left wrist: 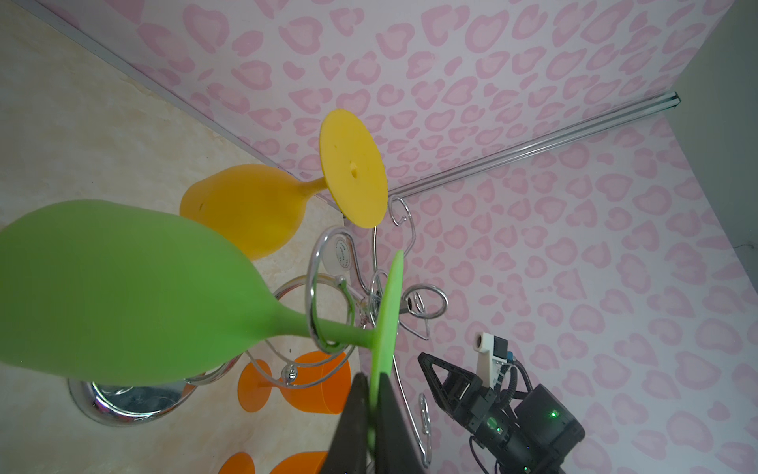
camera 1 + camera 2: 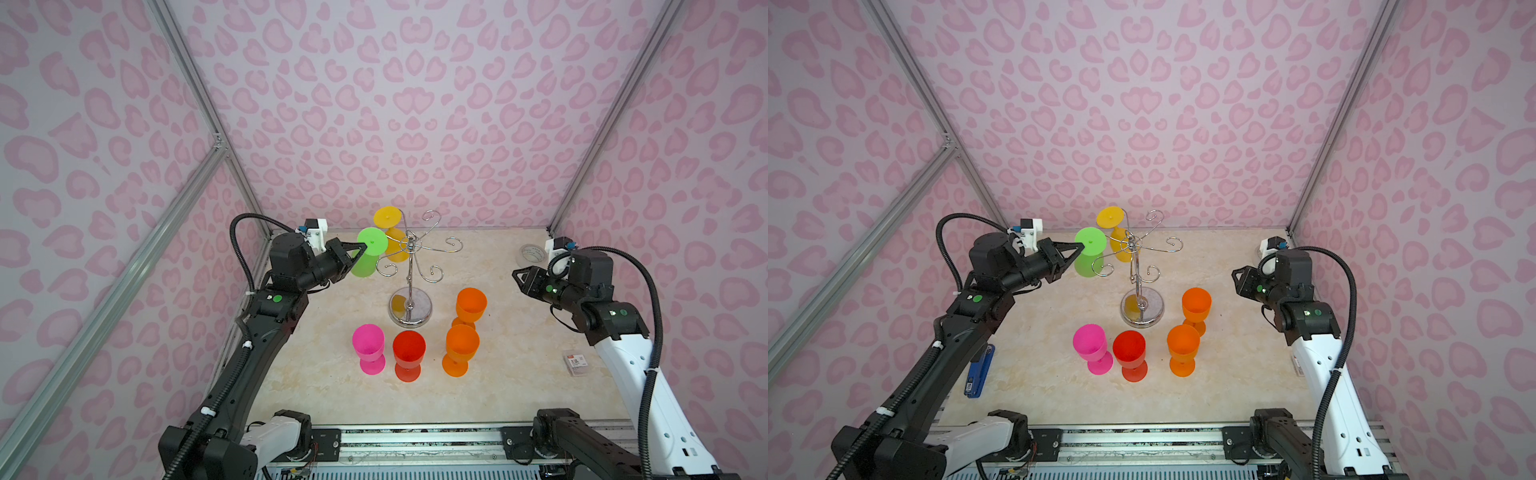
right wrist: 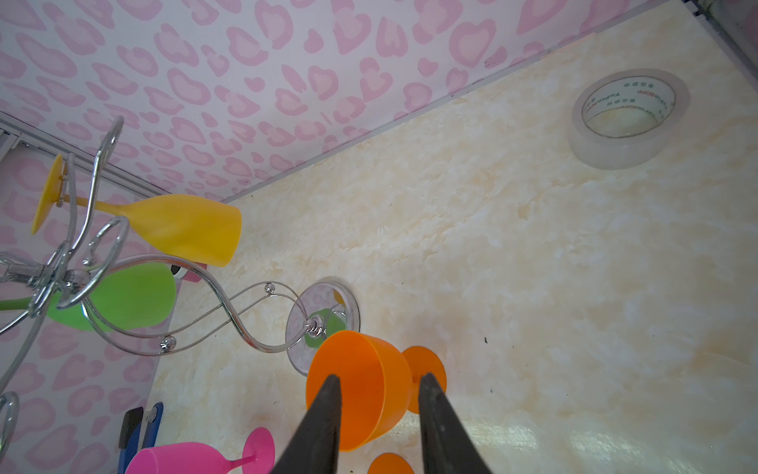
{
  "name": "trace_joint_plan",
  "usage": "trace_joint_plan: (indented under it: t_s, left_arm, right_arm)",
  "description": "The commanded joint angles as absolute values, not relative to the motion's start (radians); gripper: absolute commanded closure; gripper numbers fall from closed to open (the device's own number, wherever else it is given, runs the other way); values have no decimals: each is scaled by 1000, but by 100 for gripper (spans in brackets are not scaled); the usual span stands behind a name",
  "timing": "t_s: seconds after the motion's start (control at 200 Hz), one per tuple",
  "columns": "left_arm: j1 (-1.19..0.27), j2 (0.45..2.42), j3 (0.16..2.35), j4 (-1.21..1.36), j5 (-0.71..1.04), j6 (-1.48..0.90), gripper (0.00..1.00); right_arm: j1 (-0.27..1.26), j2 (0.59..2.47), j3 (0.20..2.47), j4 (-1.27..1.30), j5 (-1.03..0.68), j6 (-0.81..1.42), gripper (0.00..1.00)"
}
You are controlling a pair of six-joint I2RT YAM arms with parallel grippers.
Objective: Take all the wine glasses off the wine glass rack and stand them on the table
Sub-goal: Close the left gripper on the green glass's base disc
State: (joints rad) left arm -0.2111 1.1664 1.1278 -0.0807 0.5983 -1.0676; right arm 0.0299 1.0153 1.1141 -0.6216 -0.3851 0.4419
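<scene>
The green glass (image 2: 365, 259) and yellow glass (image 2: 392, 243) hang just beside each other at the left and far-left of the rack (image 2: 410, 286), so this side is crowded. The table (image 2: 519, 365) far to the right is open. On the near side, the pink glass (image 2: 368, 343), red glass (image 2: 409, 351) and orange glasses (image 2: 462, 347) stand close together, with only narrow gaps.

The left gripper (image 2: 1082, 247) pinches the foot of the green wine glass (image 2: 1095, 243) at its 9 o'clock edge. It hangs inverted on the wine glass rack (image 2: 1144, 312), with a yellow glass (image 2: 1110, 217) at its 1 o'clock.
</scene>
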Motion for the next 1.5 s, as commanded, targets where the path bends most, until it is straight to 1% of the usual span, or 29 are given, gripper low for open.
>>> trace_joint_plan:
  t_s: [0.0, 0.125, 0.47, 0.725, 1.135, 1.495]
  left_arm:
    - [-209, 1155, 1145, -52, 611, -1076, 94]
    - [-197, 1161, 1159, -54, 611, -1075, 98]
    - [-166, 1184, 1180, -58, 615, -1070, 98]
    - [-168, 1235, 1232, -49, 620, -1049, 98]
    - [-229, 1319, 1294, -37, 635, -1037, 98]
    - [-257, 1253, 1216, -45, 628, -1036, 98]
  right_arm:
    - [30, 1016, 1105, -593, -387, 445, 67]
    - [29, 1017, 1103, -592, -388, 443, 67]
    - [17, 1014, 1093, -588, -397, 441, 67]
    - [4, 1014, 1093, -584, -406, 439, 67]
    - [-10, 1009, 1097, -589, -417, 436, 67]
    - [-14, 1008, 1089, -583, -426, 439, 67]
